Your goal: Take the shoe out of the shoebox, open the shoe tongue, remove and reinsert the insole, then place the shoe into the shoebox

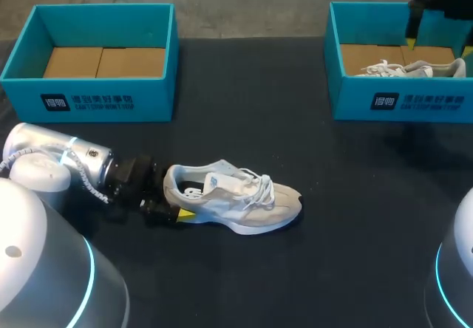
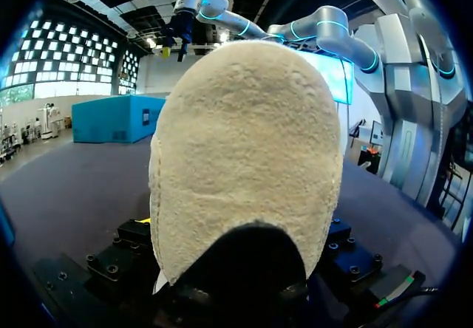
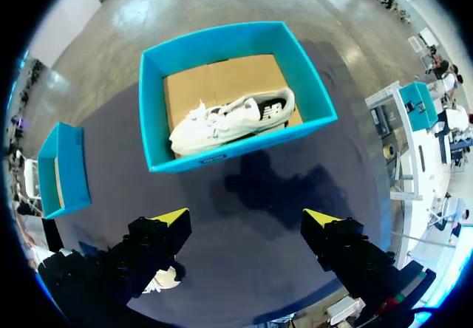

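Notably, left claw (image 1: 172, 199) sat at heel of grey sneaker (image 1: 244, 202), grip untellable (heel hid it); right claw (image 3: 246, 217) hung wide open, empty. Risk: a weak hold could let it skid.

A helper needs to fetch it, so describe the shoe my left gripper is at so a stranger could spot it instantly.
On the dark table, look in front of the left-hand teal box. A pale sneaker lies there on the bare tabletop, heel at the left gripper. The only other sneaker sits inside the right-hand teal box; this one is outside any box.
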Controlling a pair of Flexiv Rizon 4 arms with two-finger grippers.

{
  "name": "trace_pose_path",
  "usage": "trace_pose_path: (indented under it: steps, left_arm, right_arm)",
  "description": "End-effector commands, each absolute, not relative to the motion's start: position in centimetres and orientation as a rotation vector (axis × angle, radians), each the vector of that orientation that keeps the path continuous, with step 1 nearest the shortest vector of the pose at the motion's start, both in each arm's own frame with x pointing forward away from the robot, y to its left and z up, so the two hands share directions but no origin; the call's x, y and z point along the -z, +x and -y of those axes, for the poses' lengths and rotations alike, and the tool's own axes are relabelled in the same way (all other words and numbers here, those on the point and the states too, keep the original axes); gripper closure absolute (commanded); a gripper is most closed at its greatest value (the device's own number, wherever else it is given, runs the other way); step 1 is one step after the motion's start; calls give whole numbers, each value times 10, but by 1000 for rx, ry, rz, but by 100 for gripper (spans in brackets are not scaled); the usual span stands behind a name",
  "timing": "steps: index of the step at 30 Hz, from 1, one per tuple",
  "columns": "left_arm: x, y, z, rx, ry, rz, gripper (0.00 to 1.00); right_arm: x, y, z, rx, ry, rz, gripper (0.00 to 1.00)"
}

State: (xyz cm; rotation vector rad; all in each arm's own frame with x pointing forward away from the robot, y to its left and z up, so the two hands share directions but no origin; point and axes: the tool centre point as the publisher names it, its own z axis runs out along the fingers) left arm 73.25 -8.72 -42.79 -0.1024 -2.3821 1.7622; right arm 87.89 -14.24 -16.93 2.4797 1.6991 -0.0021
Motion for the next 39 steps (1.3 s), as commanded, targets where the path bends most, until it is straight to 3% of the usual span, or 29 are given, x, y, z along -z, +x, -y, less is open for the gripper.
trace_pose_path:
  steps: [1,16,39]
  left_arm:
    - [427,732,88,-1760,-101,2385,100]
    - [427,732,88,-1760,-101,2385,100]
    - [427,732,88,-1760,-101,2385,100]
  right_arm:
    - [174,866,110,19,2442,-1635,0]
    - [193,821,32,-95,2456,-1599,0]
    - [186,809,36,-102,2462,-1678,0]
